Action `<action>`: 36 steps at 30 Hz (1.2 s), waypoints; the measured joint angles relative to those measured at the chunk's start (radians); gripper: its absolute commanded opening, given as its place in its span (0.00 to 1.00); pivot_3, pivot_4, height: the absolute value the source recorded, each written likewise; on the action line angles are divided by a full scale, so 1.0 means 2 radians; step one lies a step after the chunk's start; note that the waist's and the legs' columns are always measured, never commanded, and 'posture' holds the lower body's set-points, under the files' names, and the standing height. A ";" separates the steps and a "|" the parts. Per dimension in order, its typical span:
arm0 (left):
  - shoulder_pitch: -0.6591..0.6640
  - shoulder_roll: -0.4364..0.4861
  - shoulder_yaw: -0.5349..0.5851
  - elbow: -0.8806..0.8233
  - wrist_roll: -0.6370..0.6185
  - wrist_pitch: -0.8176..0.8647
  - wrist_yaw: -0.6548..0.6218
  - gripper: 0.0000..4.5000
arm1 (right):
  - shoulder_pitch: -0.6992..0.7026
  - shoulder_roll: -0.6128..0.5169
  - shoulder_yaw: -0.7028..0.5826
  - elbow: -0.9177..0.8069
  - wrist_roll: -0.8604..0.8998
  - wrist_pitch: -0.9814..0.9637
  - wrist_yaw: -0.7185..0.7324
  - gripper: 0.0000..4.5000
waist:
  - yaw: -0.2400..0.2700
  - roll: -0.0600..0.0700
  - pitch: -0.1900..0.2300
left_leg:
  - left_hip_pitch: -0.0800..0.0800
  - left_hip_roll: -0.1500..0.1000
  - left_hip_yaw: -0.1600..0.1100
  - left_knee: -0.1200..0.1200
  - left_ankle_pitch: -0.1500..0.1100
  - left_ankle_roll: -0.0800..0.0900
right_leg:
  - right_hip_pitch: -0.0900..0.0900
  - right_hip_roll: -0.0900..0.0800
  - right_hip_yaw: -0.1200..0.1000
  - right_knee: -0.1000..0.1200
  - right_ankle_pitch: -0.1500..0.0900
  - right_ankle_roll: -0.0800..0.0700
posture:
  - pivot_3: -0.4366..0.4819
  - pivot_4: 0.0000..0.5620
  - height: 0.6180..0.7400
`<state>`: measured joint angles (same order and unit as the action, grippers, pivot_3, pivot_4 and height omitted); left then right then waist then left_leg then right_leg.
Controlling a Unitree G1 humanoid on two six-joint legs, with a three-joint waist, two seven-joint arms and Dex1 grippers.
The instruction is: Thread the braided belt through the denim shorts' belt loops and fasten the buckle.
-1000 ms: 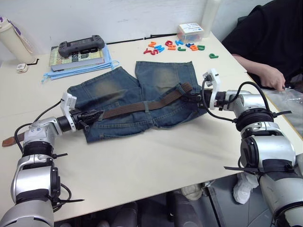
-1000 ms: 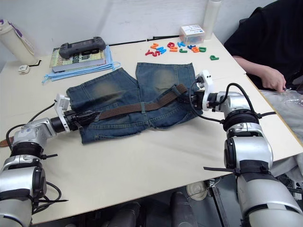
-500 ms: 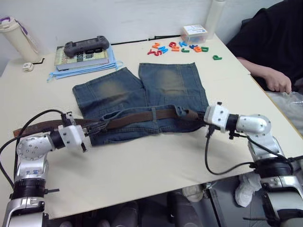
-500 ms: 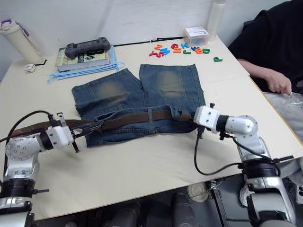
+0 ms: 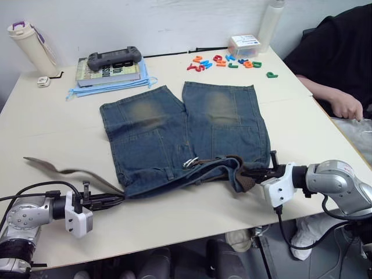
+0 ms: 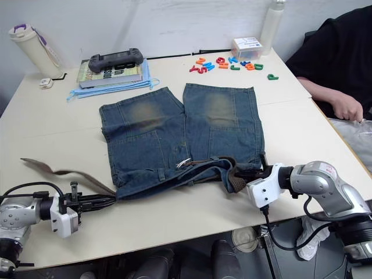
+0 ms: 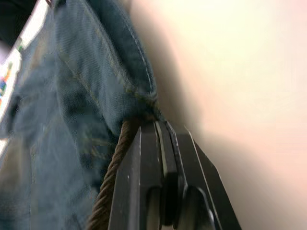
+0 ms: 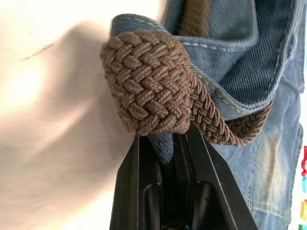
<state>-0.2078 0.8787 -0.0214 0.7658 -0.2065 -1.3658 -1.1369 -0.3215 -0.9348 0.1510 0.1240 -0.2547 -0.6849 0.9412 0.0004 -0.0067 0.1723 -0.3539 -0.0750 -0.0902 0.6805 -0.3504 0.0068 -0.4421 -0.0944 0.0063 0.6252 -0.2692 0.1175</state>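
Left gripper [image 5: 119,199]: your jaws are pinched on the waistband corner of the faded blue denim shorts [image 5: 174,131], beside the dark brown braided belt [image 5: 70,171]; keep the hold low on the cream tabletop [image 5: 174,221].
Silver metal buckle [image 5: 190,163]: mid-waistband, unfastened.
Right gripper [image 5: 247,172]: jaws clamped on denim under the belt's folded loop; pull evenly, or the loops bunch.

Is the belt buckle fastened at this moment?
Not fastened. The buckle lies loose on the denim shorts at the waistband, while the braided belt has its tan end trailing out across the table.
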 measured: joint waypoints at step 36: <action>-0.036 0.115 0.053 -0.181 -0.235 0.820 -0.095 0.67 | -0.109 -0.013 -0.041 -0.092 0.102 0.440 0.030 0.99 | -0.002 0.003 0.000 | -0.001 0.001 0.000 0.000 -0.001 -0.001 | -0.002 0.000 0.000 0.000 0.000 0.000 | 0.48 0.27 0.93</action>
<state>-0.2795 1.1092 0.0852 0.4040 -0.6773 0.2751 -1.3269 -0.5393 -0.9616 0.0687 -0.0599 -0.0511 0.1952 1.0021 -0.0040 -0.0004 0.1723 -0.3558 -0.0725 -0.0904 0.6811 -0.3532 0.0055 -0.4451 -0.0951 0.0070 0.6255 -0.2697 0.1167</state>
